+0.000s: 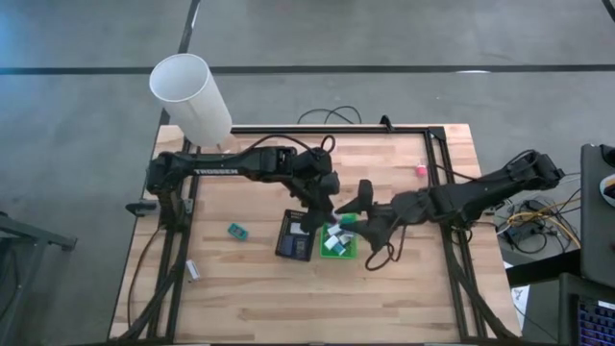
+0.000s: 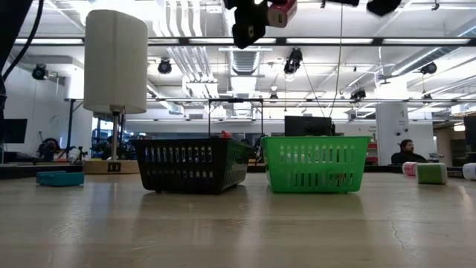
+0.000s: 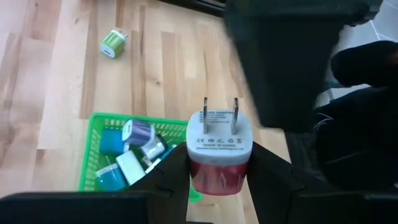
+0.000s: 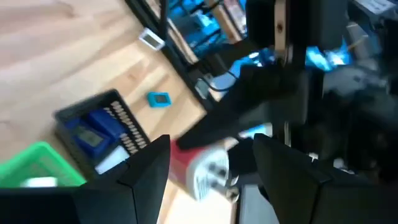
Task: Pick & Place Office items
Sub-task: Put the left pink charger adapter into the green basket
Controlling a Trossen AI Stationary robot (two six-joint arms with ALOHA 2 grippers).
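Right now your left end effector (image 3: pixel 219 171) is clamped on a red-and-white plug-in charger block (image 3: pixel 219 151), prongs pointing away, above the green plastic basket (image 3: pixel 93 124) of small blocks on the wooden table (image 1: pixel 259 288); your right end effector (image 4: pixel 211 168) hovers just beside that block, fingers apart, gripping nothing.

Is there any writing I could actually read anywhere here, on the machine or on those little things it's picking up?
"TROSSEN" in white letters along the left arm, just legible from above.
"MADE IN CHINA" seems to stand on the white face of the red plug adapter held in the left gripper; the finer print and marks above it are too small to read.
Nothing else readable.
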